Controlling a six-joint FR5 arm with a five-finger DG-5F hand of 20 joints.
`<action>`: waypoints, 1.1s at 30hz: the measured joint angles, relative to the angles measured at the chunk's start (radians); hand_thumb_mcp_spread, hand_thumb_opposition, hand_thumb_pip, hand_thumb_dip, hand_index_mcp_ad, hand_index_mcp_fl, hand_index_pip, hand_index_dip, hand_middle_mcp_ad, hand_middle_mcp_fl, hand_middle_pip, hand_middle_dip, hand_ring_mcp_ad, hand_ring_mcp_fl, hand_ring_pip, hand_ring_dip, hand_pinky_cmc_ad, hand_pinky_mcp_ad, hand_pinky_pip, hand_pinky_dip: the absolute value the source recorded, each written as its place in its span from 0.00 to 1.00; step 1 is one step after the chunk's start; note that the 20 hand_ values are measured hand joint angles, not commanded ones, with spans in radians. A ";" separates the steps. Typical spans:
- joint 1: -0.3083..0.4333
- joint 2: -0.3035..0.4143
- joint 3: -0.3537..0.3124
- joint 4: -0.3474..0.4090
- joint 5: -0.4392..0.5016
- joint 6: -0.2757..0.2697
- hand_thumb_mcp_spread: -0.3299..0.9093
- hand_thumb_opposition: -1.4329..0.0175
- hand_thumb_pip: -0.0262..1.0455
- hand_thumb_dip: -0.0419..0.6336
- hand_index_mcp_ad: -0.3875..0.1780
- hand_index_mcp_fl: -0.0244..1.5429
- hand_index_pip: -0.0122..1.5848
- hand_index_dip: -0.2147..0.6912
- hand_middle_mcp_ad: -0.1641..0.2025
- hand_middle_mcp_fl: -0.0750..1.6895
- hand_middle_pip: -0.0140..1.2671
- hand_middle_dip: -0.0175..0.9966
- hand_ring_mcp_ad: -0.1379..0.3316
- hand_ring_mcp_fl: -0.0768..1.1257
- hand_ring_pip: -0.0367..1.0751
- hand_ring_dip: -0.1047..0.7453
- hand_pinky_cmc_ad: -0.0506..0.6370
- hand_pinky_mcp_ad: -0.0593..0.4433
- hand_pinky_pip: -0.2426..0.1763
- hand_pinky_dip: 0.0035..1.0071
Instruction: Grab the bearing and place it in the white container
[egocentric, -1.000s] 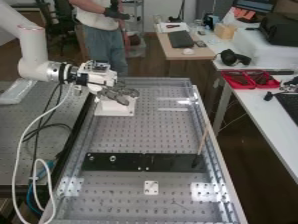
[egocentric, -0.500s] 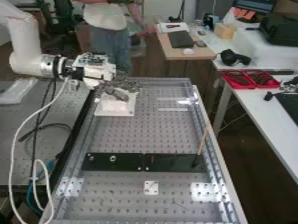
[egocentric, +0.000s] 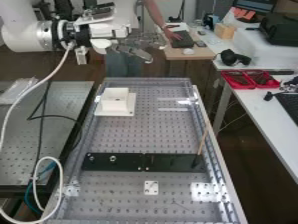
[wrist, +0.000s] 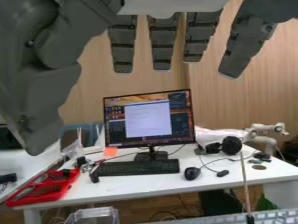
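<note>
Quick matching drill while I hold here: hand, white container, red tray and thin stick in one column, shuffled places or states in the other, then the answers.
1. Hand
2. White container
3. Red tray
4. Thin stick

A. Tilted, its lower end at the black strip
B. On the white table
C. Fingers straight, not curled
D. On the perforated bench, toward its far end

Pairs: 1-C, 2-D, 3-B, 4-A

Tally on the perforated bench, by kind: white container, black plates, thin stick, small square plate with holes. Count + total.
White container: 1
Black plates: 2
Thin stick: 1
Small square plate: 1
Total: 5
</note>
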 joint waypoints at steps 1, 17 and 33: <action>-0.014 -0.009 0.025 -0.015 -0.014 -0.001 0.45 0.47 0.46 0.32 0.44 0.09 0.12 0.43 0.65 0.07 0.11 0.27 0.57 0.06 0.12 0.24 0.68 0.70 0.32 0.35; -0.173 -0.088 0.201 -0.176 -0.156 0.003 0.45 0.48 0.45 0.29 0.45 0.14 0.08 0.43 0.65 0.09 0.11 0.27 0.57 0.06 0.12 0.24 0.68 0.74 0.32 0.35; -0.192 -0.092 0.224 -0.195 -0.167 -0.026 0.46 0.48 0.45 0.29 0.46 0.14 0.08 0.43 0.65 0.09 0.11 0.27 0.58 0.06 0.12 0.24 0.68 0.74 0.32 0.35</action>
